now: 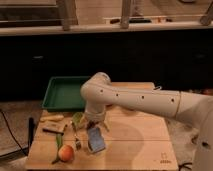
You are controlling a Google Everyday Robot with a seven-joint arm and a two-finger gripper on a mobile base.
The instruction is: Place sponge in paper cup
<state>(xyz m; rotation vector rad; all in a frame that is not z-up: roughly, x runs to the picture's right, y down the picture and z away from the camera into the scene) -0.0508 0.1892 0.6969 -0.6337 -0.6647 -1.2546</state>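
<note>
The light-blue sponge [96,139] stands tilted on the wooden table [135,145], front centre. My gripper [96,125] hangs from the white arm [135,100] directly above the sponge, at its top edge. It does not hold the sponge. The arm reaches in from the right, with its elbow over the table's middle. I cannot make out the paper cup; it is hidden or out of view.
A big green tray [62,92] sits at the back left. A pale green rounded object [77,119] lies left of the gripper. An orange fruit [65,152] is at the front left, a pale long object [52,118] and a dark bar [52,130] further left.
</note>
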